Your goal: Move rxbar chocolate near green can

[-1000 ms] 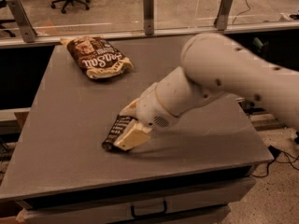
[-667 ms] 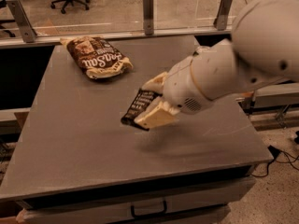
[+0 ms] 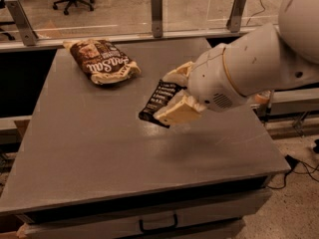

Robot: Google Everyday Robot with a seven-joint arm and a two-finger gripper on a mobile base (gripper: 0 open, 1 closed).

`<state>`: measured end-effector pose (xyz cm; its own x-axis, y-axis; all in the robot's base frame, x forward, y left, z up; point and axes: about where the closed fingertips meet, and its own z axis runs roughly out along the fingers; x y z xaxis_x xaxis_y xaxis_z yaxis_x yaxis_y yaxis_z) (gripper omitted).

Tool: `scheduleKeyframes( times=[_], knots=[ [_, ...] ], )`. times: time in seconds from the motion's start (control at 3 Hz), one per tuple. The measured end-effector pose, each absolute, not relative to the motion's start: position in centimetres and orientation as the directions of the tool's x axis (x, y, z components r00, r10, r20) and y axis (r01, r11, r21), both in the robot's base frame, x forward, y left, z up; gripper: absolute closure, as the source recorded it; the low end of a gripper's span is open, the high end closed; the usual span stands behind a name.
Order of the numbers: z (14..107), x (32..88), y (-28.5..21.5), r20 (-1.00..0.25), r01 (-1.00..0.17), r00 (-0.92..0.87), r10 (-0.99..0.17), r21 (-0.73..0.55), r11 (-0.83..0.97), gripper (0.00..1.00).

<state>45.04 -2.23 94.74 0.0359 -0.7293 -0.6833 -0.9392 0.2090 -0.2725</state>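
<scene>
My gripper (image 3: 172, 94) is shut on the rxbar chocolate (image 3: 157, 102), a slim black wrapper with white text. It holds the bar tilted in the air above the middle of the grey table (image 3: 89, 153), with a shadow on the tabletop below. The cream fingers (image 3: 179, 111) clamp the bar from both sides. My big white arm (image 3: 249, 68) reaches in from the right and covers the right part of the table. The green can is not in view.
A brown snack bag (image 3: 103, 61) with white script lies at the back left of the table. A glass barrier with metal posts (image 3: 156, 6) runs along the far edge. The table's front edge has a drawer handle (image 3: 157, 224).
The gripper has lifted the bar off the tabletop and carried it up and to the right, away from the table's front left.
</scene>
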Motion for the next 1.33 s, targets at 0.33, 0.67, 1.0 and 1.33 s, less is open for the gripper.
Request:
scheduleKeyframes(
  times=[0.33,0.67,1.0,1.33],
  knots=[
    [94.9,45.8,-4.0,-0.69,-0.927,0.027,-0.723,-0.288,0.24,1.0],
    [95.2,48.3,-10.0,-0.732,-0.895,0.0,-0.681,-0.304,0.327,1.0],
    [94.5,50.2,-14.7,-0.765,-0.867,-0.031,-0.643,-0.299,0.398,1.0],
    [93.0,52.3,-17.8,-0.79,-0.852,-0.051,-0.61,-0.285,0.439,1.0]
  ],
)
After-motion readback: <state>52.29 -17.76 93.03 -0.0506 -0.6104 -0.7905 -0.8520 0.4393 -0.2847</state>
